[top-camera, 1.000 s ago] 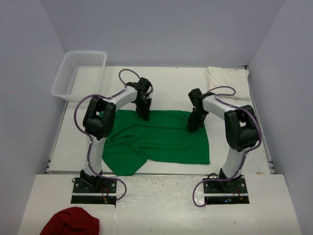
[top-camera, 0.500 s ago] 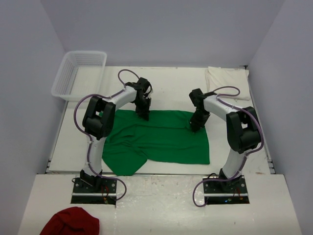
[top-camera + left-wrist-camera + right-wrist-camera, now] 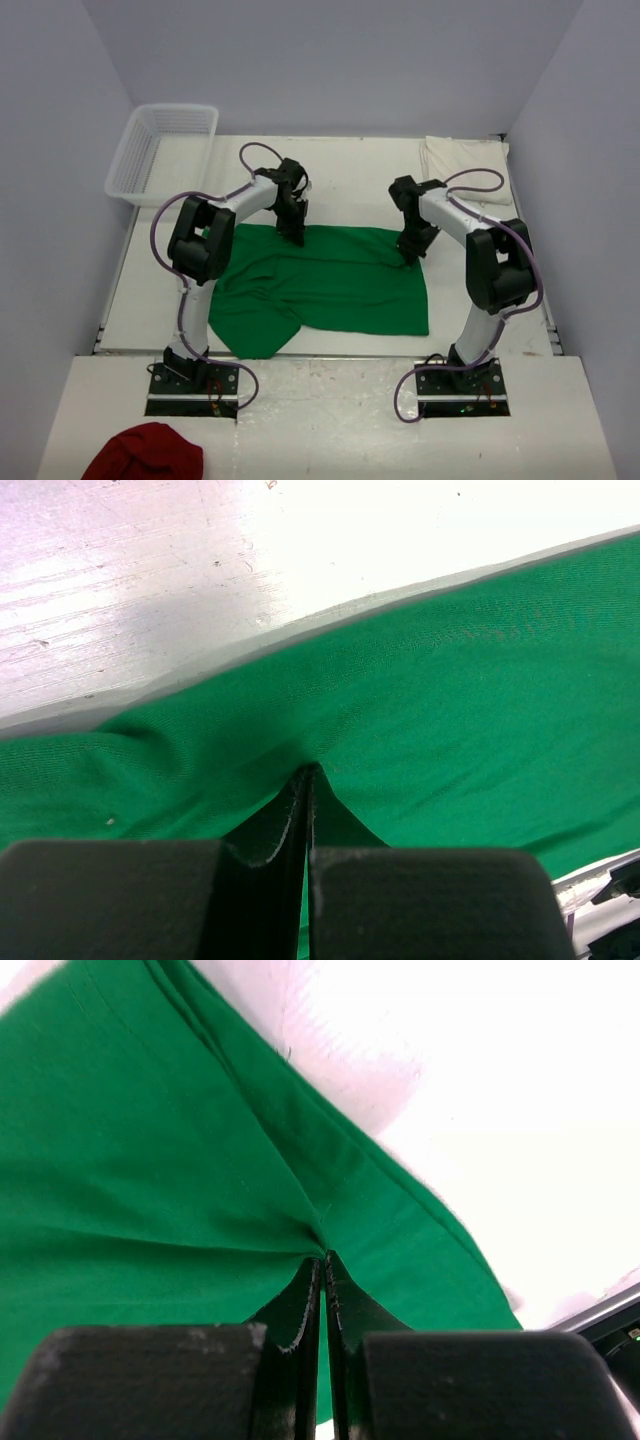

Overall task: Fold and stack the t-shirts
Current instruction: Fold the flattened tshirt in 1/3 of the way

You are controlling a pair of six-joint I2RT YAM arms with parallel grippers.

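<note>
The bright green t-shirt lies spread on the white table, its far edge running between my two arms. My left gripper is shut on that far edge near its left end; the left wrist view shows green t-shirt cloth puckered into the closed tips of the gripper. My right gripper is shut on the shirt near its far right corner, and the green t-shirt fabric bunches at the tips of the gripper. A cream-white t-shirt sits folded at the back right corner.
A white mesh basket stands at the back left. A dark red cloth lies on the near shelf by the left arm's base. Grey walls close in the table on three sides.
My right gripper has slid right along the shirt and closed on the cloth. The left gripper has stayed put on the far edge.
</note>
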